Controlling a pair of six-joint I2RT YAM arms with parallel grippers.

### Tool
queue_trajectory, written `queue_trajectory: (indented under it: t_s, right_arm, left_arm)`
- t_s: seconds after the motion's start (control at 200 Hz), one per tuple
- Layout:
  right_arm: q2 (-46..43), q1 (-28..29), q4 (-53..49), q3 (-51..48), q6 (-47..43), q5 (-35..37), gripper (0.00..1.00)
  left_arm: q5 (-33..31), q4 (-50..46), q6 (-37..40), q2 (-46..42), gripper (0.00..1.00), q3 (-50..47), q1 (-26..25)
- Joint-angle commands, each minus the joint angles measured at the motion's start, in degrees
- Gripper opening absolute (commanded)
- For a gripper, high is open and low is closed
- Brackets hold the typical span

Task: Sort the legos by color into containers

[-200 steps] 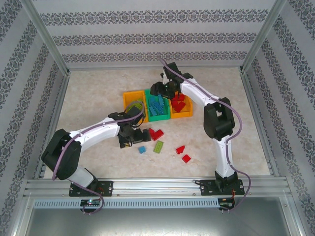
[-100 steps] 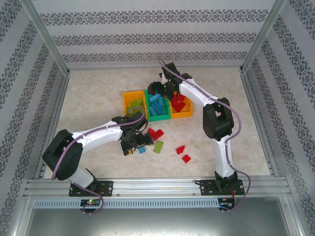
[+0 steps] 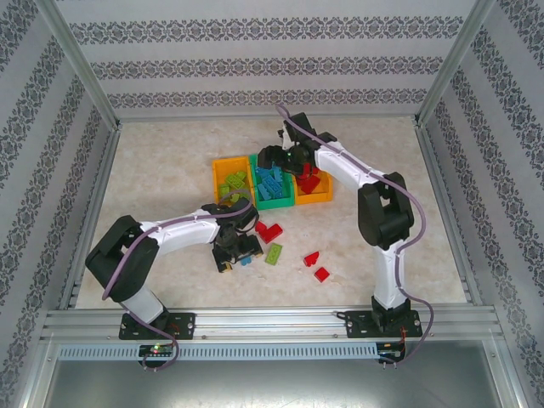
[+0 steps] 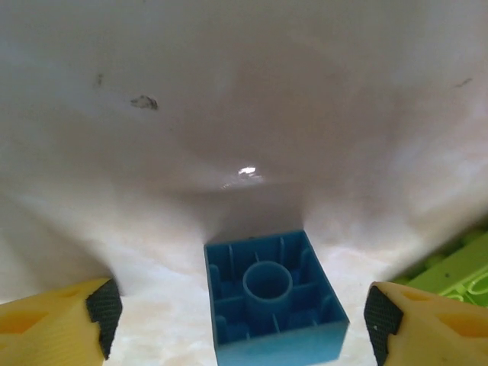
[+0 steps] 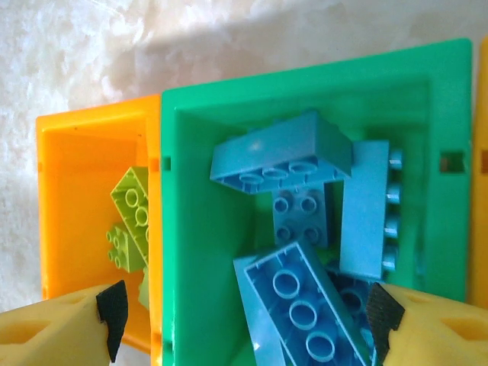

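1. The left gripper [image 4: 241,309] hangs low over the table [image 4: 229,114] with its jaws wide. One finger stands on each side of a blue brick [image 4: 276,299], and there is a gap at both sides.
2. That blue brick lies upside down, with its hollow underside and round tube facing up. It is nearly square, so no long axis shows.
3. A green brick [image 3: 274,253] lies just beside it, its long axis running diagonally from near-left to far-right.
4. A red L-brick [image 3: 269,231] lies just beyond these two, and two small red bricks [image 3: 316,265] lie apart to the right.
5. The right gripper [image 5: 246,316] hovers over the green bin [image 5: 183,191], its jaws wide and empty.
6. Blue bricks are piled in that bin. A long one [image 5: 282,156] lies across the far end. Another [image 5: 366,206] stands on its side along the wall with its studs pointing sideways. A third [image 5: 305,305] lies upside down on a diagonal.
7. The left orange bin [image 5: 84,152] holds light green bricks [image 5: 131,206], and the right orange bin [image 3: 325,198] holds red ones.
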Motion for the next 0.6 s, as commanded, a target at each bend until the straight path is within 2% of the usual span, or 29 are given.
queue_trajectory:
  t_s: [0.0,0.165,0.325,0.425,0.595]
  right_arm:
    - [-5.9,0.1,0.5,-2.6,-2.4,0.8,0.85]
    - [-9.7,-0.6,0.9,-7.2,-3.4,1.9,0.86]
    - [-13.0,-1.1,1.3,-12.1,-4.2,3.0,0.86]
    - [-15.6,-1.4,1.4,-15.8,-5.2,4.6,0.87]
    - [-20.7,-2.1,0.9,-22.3,-9.3,6.3,0.87]
  left_arm:
    - [-1.0,0.8,-1.2,1.0,0.80,1.1,-0.8]
    - [-1.4,0.9,-1.2,1.4,0.68,1.4,-0.8]
    - [-1.7,0.8,-0.5,1.7,0.48,2.3,-0.8]
    - [-2.3,0.6,0.2,2.0,0.39,2.9,-0.8]
    - [-3.5,-1.6,2.9,2.1,0.32,5.8,-0.8]
